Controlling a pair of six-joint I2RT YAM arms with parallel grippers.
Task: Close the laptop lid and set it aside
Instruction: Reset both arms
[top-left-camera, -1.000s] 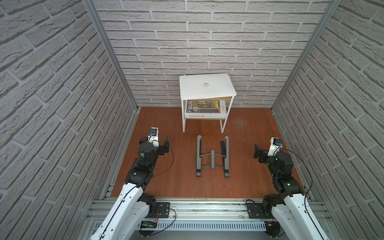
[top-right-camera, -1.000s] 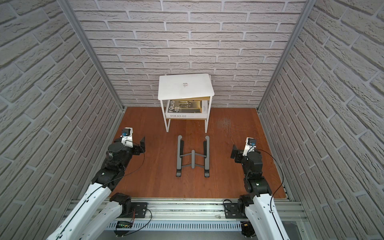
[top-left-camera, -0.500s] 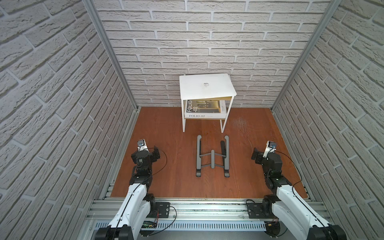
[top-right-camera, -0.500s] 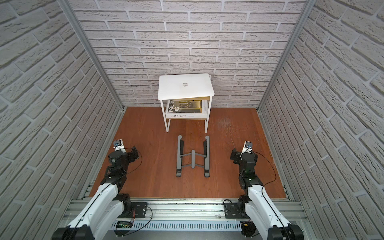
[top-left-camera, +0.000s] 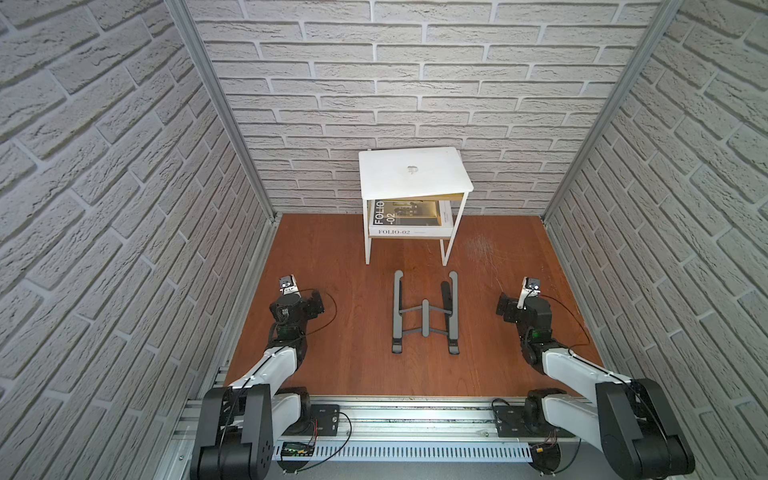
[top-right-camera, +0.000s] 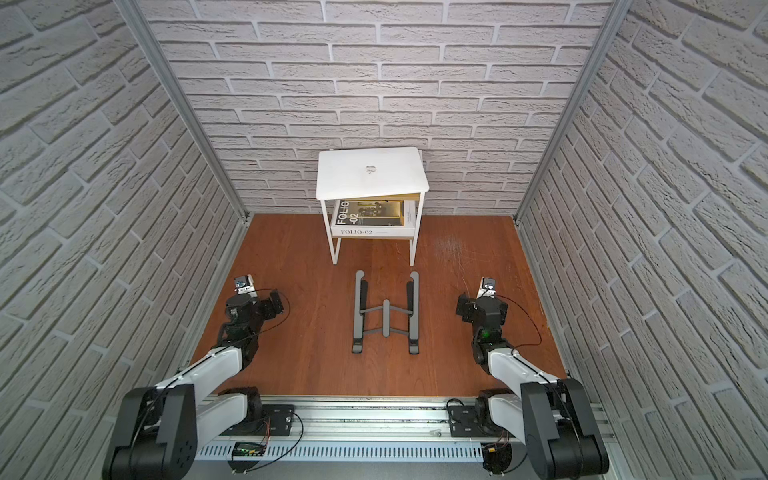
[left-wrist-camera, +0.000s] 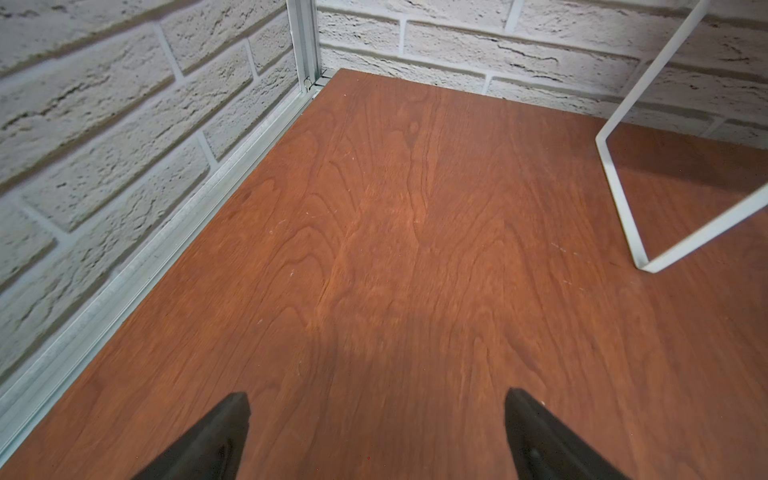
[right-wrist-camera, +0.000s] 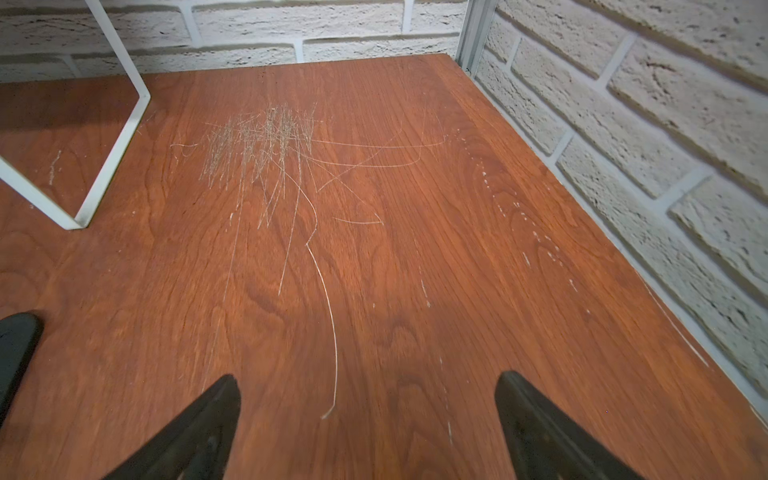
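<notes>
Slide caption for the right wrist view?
Open right gripper above scratched table, white shelf leg nearby.

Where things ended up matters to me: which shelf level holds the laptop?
The top level: the closed laptop lies there, logo up; the book sits below.

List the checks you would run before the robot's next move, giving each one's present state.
1. The laptop lid is shut, logo up: ok.
2. The laptop is off the grey stand, on the white shelf: ok.
3. The laptop sits steady there: cannot tell; it lies skewed.
4. The left gripper is open and empty: ok.
5. The right gripper is open and empty: ok.
</notes>
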